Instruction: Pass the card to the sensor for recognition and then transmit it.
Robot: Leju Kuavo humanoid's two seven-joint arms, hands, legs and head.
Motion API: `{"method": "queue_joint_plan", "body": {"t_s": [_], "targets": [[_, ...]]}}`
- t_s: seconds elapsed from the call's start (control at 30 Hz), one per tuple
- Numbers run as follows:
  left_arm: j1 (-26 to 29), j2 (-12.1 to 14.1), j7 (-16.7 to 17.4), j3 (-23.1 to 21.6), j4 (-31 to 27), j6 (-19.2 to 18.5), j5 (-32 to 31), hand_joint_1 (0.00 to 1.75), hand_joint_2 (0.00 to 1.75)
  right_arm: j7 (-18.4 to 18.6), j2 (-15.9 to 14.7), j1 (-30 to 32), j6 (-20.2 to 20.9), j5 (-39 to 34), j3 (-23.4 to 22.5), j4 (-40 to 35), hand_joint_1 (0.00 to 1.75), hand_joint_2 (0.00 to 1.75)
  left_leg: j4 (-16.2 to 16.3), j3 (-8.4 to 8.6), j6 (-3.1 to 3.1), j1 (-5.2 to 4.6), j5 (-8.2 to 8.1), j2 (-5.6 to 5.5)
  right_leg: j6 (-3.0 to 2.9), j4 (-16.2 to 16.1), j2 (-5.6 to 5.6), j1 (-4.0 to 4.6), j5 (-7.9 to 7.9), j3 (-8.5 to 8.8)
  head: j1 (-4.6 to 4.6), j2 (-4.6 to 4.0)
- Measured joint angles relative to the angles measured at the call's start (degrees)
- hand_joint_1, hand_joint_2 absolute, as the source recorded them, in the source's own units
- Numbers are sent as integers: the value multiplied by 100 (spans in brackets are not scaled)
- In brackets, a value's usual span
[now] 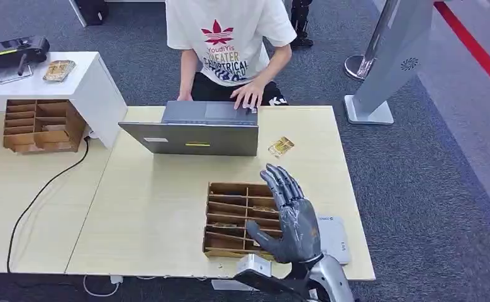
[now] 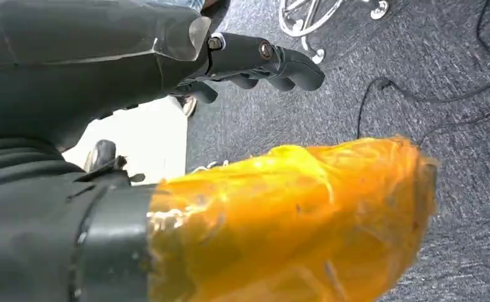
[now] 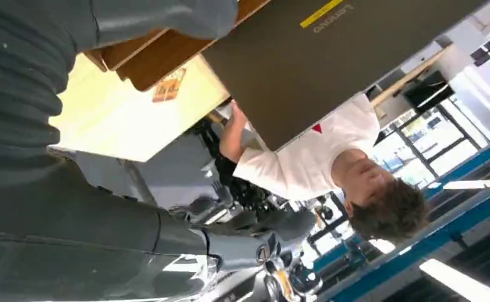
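Right hand [image 1: 290,220] flat, fingers spread, above slotted cardboard organizer [image 1: 236,220], glossy card [image 1: 281,146] beyond

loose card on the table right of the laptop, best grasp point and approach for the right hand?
The card lies flat on the bare table, skewed, clear of the laptop and the wooden organizer. Likely best: come from above with the open right hand, pinch across its two long edges. Being thin and flat, it may need sliding to the table edge first.
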Motion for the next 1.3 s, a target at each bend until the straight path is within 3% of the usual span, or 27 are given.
{"method": "queue_joint_plan", "body": {"t_s": [0.1, 0.17, 0.2, 0.47, 0.5, 0.53, 0.57, 0.6, 0.83, 0.93, 0.97, 1.03, 1.07, 1.3], "targets": [[-3, 2, 11, 0, 0, 0, -28, 0, 0, 44, 0, -82, -81, 105, 94, 153, 113, 175, 0, 1, 0, 0, 0, 1, 0, 0, 1, 0, 0, 0, 0, 0], [-1, 2, 17, 0, 0, 0, -35, 0, 0, 44, 0, -95, -87, 120, 118, 197, 164, 175, 0, 0, 0, 0, 0, -1, 0, 0, -1, 0, 0, 0, 2, 0], [0, 2, 17, 0, 0, 0, -35, 0, 0, 46, 0, -111, -94, 135, 133, 221, 175, 175, 0, 0, 0, 0, 0, 0, 0, 0, 1, 0, 0, -1, 0, 0], [-2, 2, 18, 2, 0, 0, -41, 0, 0, 354, -4, -253, -288, 592, 194, 507, 175, 175, 0, 1, 0, 0, 0, 1, 0, 0, 1, 0, 0, -1, 0, 0], [-2, 2, 17, 2, 0, 0, -42, 0, 0, 386, -7, -275, -288, 642, 197, 559, 140, 175, 0, 1, 0, 0, 0, 1, 0, 0, 1, 0, 0, 0, 0, 0], [-1, 2, 17, 2, 0, 0, -44, 0, 0, 422, -7, -291, -288, 686, 199, 597, 65, 175, 0, 0, 0, 0, 0, 1, 0, 0, 1, 0, 0, 0, 0, 0], [-1, 2, 17, 0, 0, 0, -44, 0, 0, 463, -9, -310, -284, 734, 199, 643, 23, 175, 0, 0, 0, 0, 0, 1, 0, 0, 1, 0, 0, 0, 2, 0], [-1, 2, 17, 2, 0, 0, -48, 0, 0, 509, -9, -336, -277, 785, 203, 702, 17, 175, 0, 0, 0, 0, 0, 0, 0, 0, 1, 0, 0, 0, 0, 0], [-2, 2, 17, 15, 0, 2, -46, 0, 0, 667, -15, -482, -242, 990, 221, 970, 17, 175, 0, 0, 0, 0, 0, 1, 0, 0, 1, 0, 0, 0, 0, 0], [-2, 4, 17, 17, 0, 0, -68, 0, 0, 712, -15, -554, -201, 1066, 236, 1073, 26, 175, 0, 0, 0, 0, 0, 0, 0, 0, 1, 0, 0, 0, 2, 0], [-2, 7, 17, 17, 0, -2, -83, 0, 0, 714, -15, -584, -190, 1095, 243, 1112, 44, 175, 0, 0, 0, 0, 0, 0, 0, 0, 1, 0, 0, 0, 0, 0], [-4, 7, 17, 18, 0, -2, -98, 0, 0, 728, -15, -646, -177, 1101, 282, 1193, 42, 175, 0, 0, 0, 0, 0, 1, 0, 0, 1, 0, 0, 0, 0, 0], [-4, 7, 17, 17, 0, -2, -101, 0, 0, 734, -15, -669, -175, 1106, 306, 1230, 59, 175, 0, 0, 0, 0, 0, 1, 0, 0, 1, 0, 0, 0, 0, 0], [-3, 7, 17, 18, 0, -9, -92, 0, 0, 743, -15, -782, -142, 1112, 363, 1381, 59, 175, 0, 0, 0, 0, 0, 0, 0, 0, 1, 0, 0, 0, 0, 0]]}}
